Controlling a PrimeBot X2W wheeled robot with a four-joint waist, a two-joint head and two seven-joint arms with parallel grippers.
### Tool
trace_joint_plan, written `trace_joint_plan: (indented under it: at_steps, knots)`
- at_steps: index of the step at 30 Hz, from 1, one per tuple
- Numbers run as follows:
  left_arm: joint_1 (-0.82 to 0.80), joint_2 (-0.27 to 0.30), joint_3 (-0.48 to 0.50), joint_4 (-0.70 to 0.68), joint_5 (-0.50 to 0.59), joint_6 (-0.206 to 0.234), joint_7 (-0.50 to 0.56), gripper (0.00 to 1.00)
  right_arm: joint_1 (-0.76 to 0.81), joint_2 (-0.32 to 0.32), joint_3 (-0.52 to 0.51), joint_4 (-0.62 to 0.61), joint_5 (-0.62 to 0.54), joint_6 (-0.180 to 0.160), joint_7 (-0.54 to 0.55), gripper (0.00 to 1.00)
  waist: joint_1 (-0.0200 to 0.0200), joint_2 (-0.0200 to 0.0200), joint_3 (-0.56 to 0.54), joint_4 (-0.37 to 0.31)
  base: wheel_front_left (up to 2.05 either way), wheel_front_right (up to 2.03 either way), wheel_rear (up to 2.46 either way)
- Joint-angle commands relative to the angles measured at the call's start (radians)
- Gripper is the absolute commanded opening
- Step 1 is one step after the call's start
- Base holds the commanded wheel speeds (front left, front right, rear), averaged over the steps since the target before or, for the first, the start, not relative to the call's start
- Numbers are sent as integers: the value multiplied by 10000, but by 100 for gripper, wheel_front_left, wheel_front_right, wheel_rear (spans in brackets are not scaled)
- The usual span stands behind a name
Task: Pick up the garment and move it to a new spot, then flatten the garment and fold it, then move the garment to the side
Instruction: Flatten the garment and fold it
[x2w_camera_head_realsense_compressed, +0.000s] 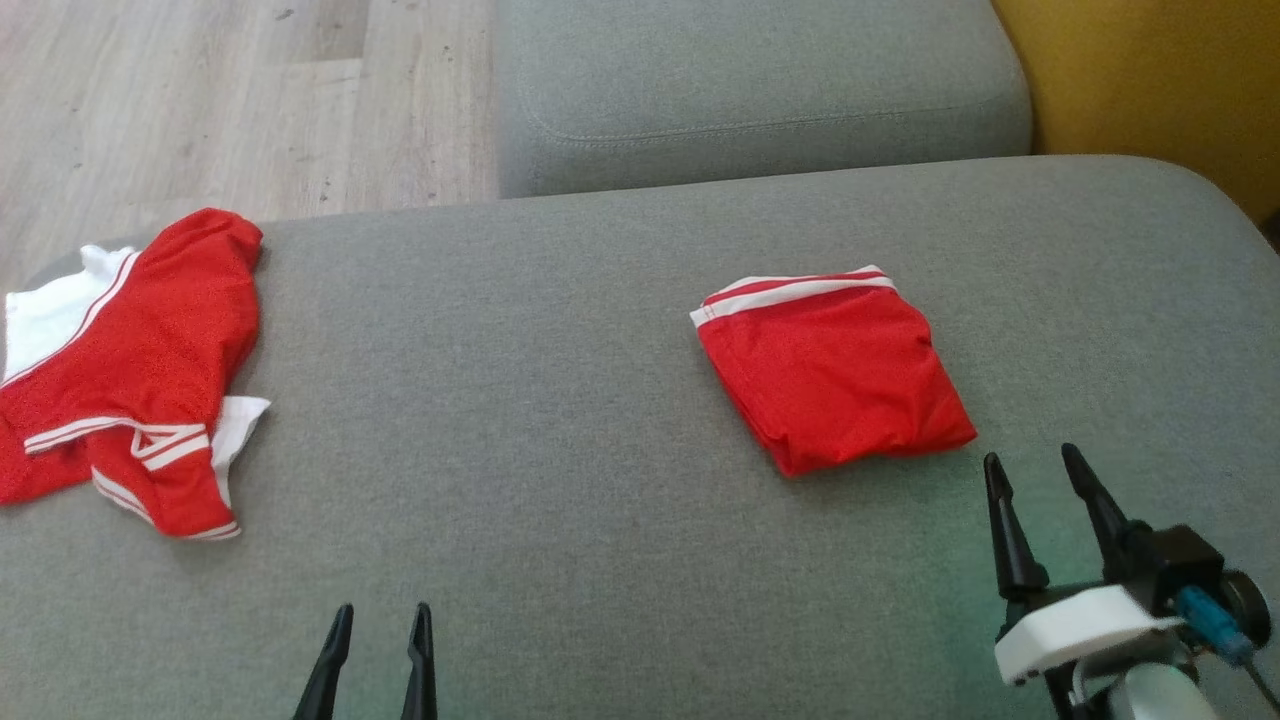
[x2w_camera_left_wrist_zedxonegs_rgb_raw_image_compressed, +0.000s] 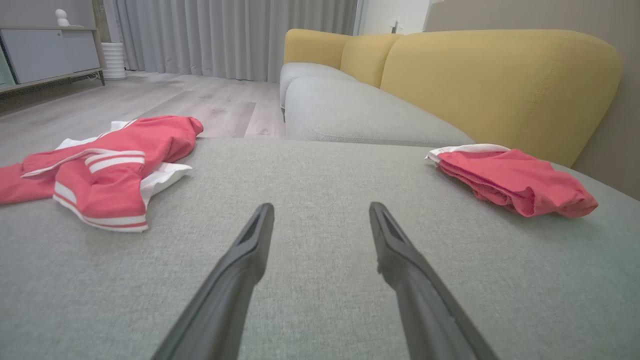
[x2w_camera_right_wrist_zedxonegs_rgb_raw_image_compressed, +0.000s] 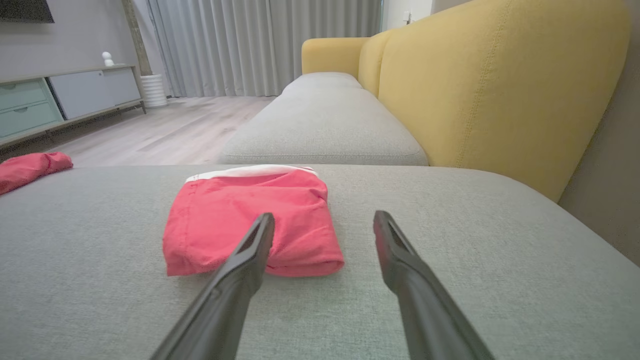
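Fabric looks thin, soft & light: no stiffness, so it'll sag and come unfolded if lifted by one edge. We see the folded garment (x2w_camera_head_realsense_compressed: 835, 370) lying flat on the grey seat cushion (x2w_camera_head_realsense_compressed: 560, 470), right of centre, with the white-striped waistband at its far edge and the bulgy fold at its near edge. Right gripper (x2w_camera_head_realsense_compressed: 1031, 456) hangs just short of that near edge, jaws wide, nothing between them, not touching the cloth. Left gripper (x2w_camera_head_realsense_compressed: 384, 608) is likewise wide & empty, low over bare cushion, well apart from both pieces. A crumpled garment (x2w_camera_head_realsense_compressed: 150, 360) sits at the cushion's left edge. For the folded one we'd pinch through all layers at opposite sides, near the thick fold, so the stack stays together. Surface is prob. a bit slippery.
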Motion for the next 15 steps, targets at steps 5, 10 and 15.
trace_joint_plan:
  at_steps: [5,10,15]
  knots:
    - [-178,-53,341,-19,61,-126,-51,100,374,18,263,-1066,278,67,-135,100,1,0,-21,241,0,0,0]
    - [-154,-53,350,23,40,-152,-51,100,487,42,262,-1138,308,67,-136,100,1,0,-32,423,0,0,0]
    - [-147,-53,332,21,11,-133,-51,100,490,44,296,-1109,335,67,-136,100,1,0,-37,536,0,0,0]
